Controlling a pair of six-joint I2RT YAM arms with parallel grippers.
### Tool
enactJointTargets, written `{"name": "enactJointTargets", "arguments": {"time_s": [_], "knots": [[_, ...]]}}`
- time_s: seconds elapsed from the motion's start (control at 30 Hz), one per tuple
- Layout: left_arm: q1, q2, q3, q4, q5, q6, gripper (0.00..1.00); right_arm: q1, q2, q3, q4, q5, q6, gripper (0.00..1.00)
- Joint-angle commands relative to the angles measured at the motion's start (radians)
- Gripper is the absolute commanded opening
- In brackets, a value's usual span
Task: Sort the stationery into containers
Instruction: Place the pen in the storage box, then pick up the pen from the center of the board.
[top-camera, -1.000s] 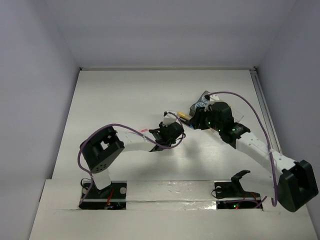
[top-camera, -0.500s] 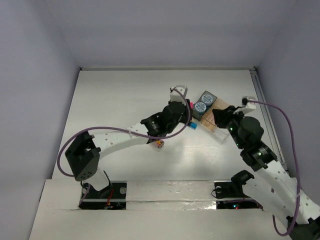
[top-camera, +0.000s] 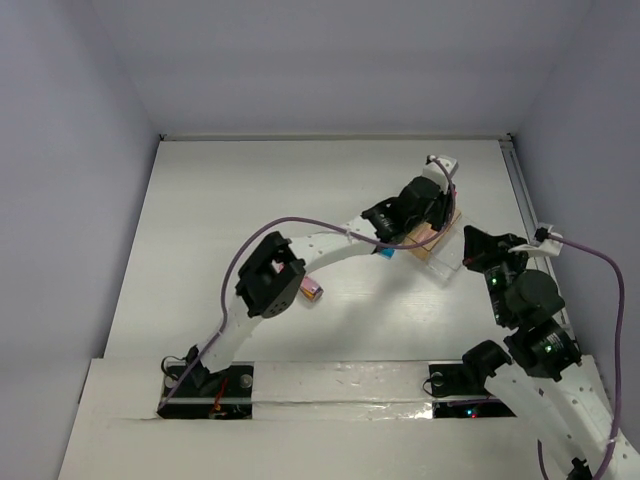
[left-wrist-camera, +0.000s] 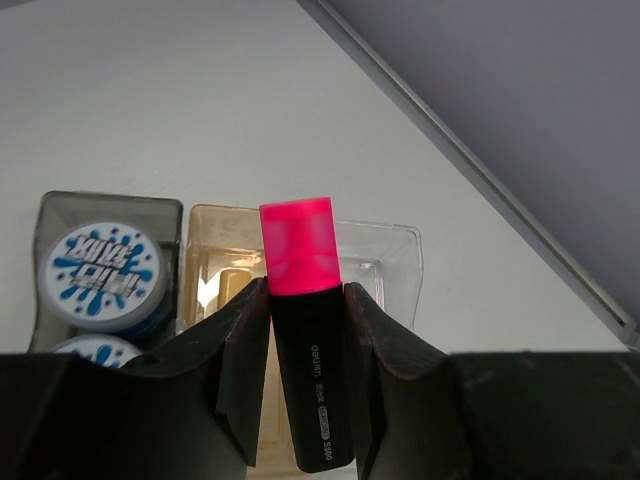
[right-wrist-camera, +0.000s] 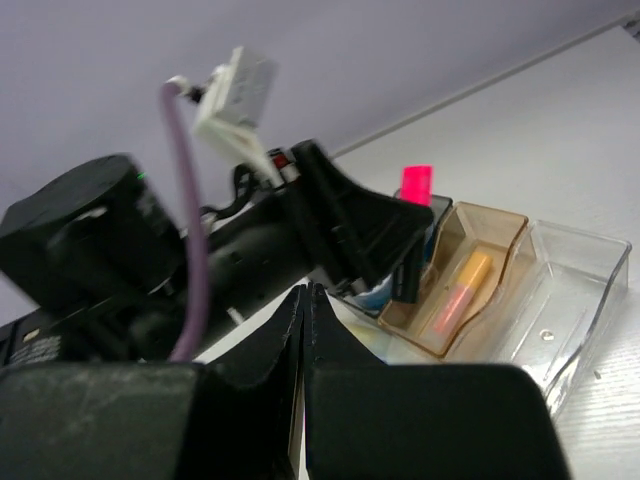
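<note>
Marker (left-wrist-camera: 306, 350) sits pinched in left tool (left-wrist-camera: 303, 295), pink cap jutting beyond it.

The left arm (top-camera: 335, 243) now reaches far across the table. Its left gripper (left-wrist-camera: 305, 295), with the pink-capped black marker (left-wrist-camera: 298, 248), hangs above the joined trays (left-wrist-camera: 400, 236); a second ago it was low near the middle of the table. The right gripper (right-wrist-camera: 304, 300) has drawn back from the trays toward the right side, and its jaws have closed on nothing. A small orange item (top-camera: 313, 292), earlier hidden under the left arm, now lies uncovered.
</note>
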Motion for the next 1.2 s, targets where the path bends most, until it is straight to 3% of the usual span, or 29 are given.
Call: {"name": "enactJointTargets", "arguments": {"time_s": [0.0,0.33,0.6,0.67,0.77,0.83,0.97,1.03,1.1,1.17], "knots": [[0.011,0.066,0.185,-0.052,0.069,0.053,0.0,0.004,-0.004,-0.011,-0.025,0.006,0.022,0.02],[0.039,0.166,0.198,-0.065,0.083,0.05,0.02,0.004,-0.009,-0.033,-0.035,-0.014,0.032,0.05],[0.039,0.134,0.158,-0.048,0.073,0.055,0.53,0.004,0.028,-0.045,-0.007,-0.055,0.035,0.19],[0.039,0.087,0.132,-0.025,0.078,0.062,0.6,0.004,0.042,-0.046,0.007,-0.066,0.024,0.26],[0.039,-0.004,0.043,0.032,0.093,0.062,0.66,0.004,0.071,-0.033,-0.004,-0.074,0.025,0.3],[0.039,-0.055,-0.015,0.044,0.084,0.064,0.65,0.004,0.094,-0.033,0.005,-0.08,0.019,0.29],[0.06,-0.303,-0.231,0.188,0.023,0.046,0.51,0.004,0.132,-0.028,0.042,-0.158,-0.033,0.0],[0.06,-0.404,-0.372,0.214,-0.009,0.012,0.41,0.004,0.192,-0.031,0.056,-0.193,-0.056,0.0],[0.06,-0.585,-0.554,0.276,-0.084,-0.002,0.28,0.004,0.252,-0.039,0.099,-0.258,-0.089,0.0],[0.06,-0.778,-0.697,0.358,-0.141,-0.022,0.22,0.004,0.38,-0.023,0.114,-0.33,-0.109,0.0]]}}
